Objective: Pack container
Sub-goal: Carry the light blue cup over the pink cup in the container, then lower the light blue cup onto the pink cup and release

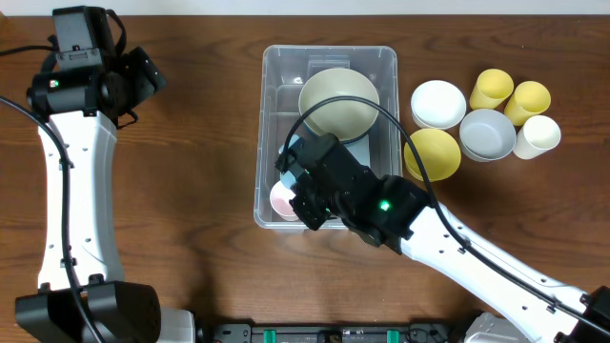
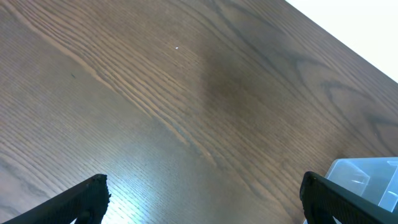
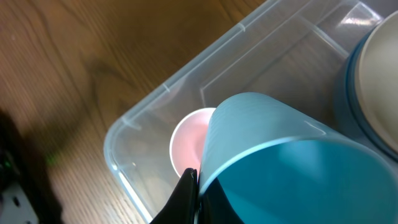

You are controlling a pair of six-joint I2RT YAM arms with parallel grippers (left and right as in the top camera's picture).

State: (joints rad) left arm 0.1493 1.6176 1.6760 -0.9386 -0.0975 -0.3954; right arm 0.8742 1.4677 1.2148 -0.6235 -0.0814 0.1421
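Observation:
The clear container point(image 1: 329, 50) stands mid-table. In it lie a cream bowl point(image 1: 338, 101) stacked on a blue bowl at the far end, and a pink cup point(image 1: 283, 199) at the near left corner. My right gripper point(image 1: 301, 183) reaches into the near left of the container and is shut on the rim of a light blue cup point(image 3: 280, 162), held tilted just above the pink cup point(image 3: 189, 140). In the right wrist view the container wall point(image 3: 155, 99) and the gripper point(image 3: 198, 186) show. My left gripper point(image 1: 143, 76) is open and empty over bare table at far left point(image 2: 202, 186).
To the right of the container stand a white bowl point(image 1: 438, 103), a yellow bowl point(image 1: 432, 154), a grey-blue bowl point(image 1: 487, 133), two yellow cups point(image 1: 493, 89) point(image 1: 528, 98) and a white cup point(image 1: 538, 135). A container corner point(image 2: 367, 174) shows in the left wrist view.

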